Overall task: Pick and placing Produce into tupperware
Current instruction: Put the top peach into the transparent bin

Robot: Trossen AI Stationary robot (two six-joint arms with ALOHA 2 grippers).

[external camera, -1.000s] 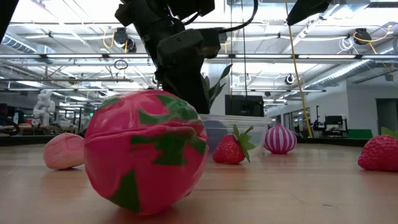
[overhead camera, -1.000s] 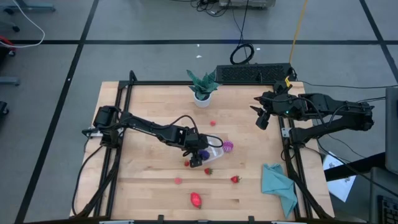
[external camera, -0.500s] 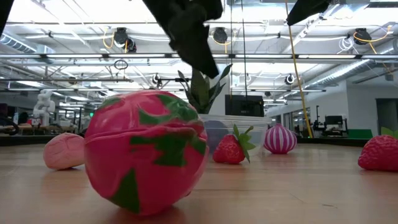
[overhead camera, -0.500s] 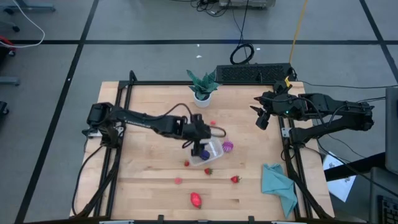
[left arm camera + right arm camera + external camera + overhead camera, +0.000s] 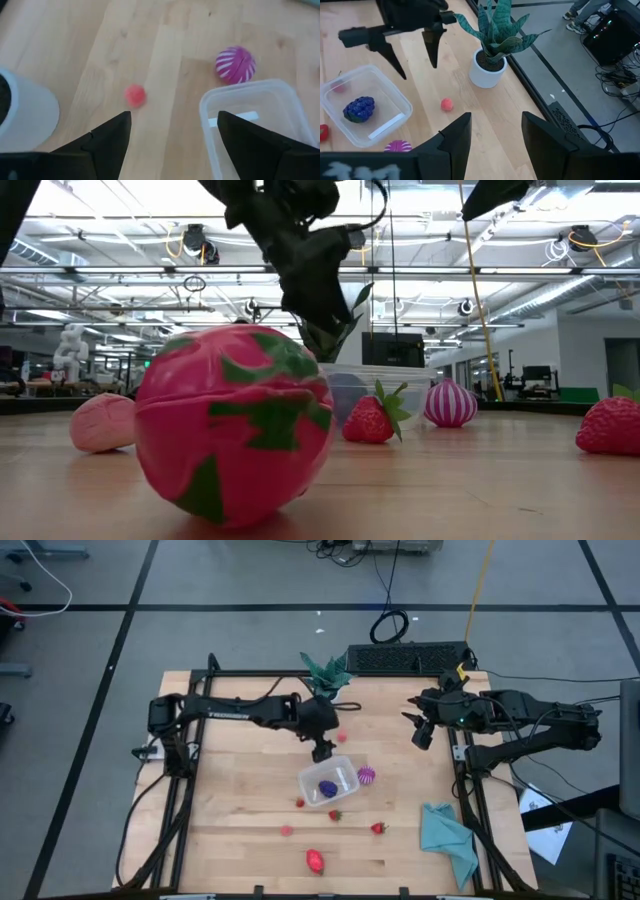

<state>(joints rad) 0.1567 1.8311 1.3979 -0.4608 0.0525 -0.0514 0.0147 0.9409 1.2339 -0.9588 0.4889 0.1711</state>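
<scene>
Lifted and swung toward the top of the high view since a second ago: left gripper [image 5: 321,747], then low beside the tupperware [image 5: 329,782], now above its upper edge, fingers spread and empty. Inside the tupperware, lying alone: a dark purple berry [image 5: 327,787]. Unchanged: right gripper [image 5: 421,732], parked at the frame's upper right, fingers partly apart around nothing.

Nearest in the low view, filling the lower left: a big pink-and-green toy fruit [image 5: 235,435]. Behind it at the left, a pale pink piece [image 5: 101,423]; at centre, a strawberry [image 5: 375,418]; right of that, a purple striped fruit [image 5: 450,403], just beside the tupperware's right edge; at the right border, another strawberry [image 5: 608,426]. Farther back, near the white-potted plant [image 5: 325,680], a small red ball [image 5: 341,738] on bare wood.

Judged step: one piece delivered, hand backing out to fetch the next. Most produce not yet boxed. Probable next target: the small red ball, just beyond the left fingertip in the left wrist view. Needed: a shift over to it and a drop, fingers straddling the ball, clear of the pot and the tupperware wall, then a gentle squeeze so that nothing rolls off.
</scene>
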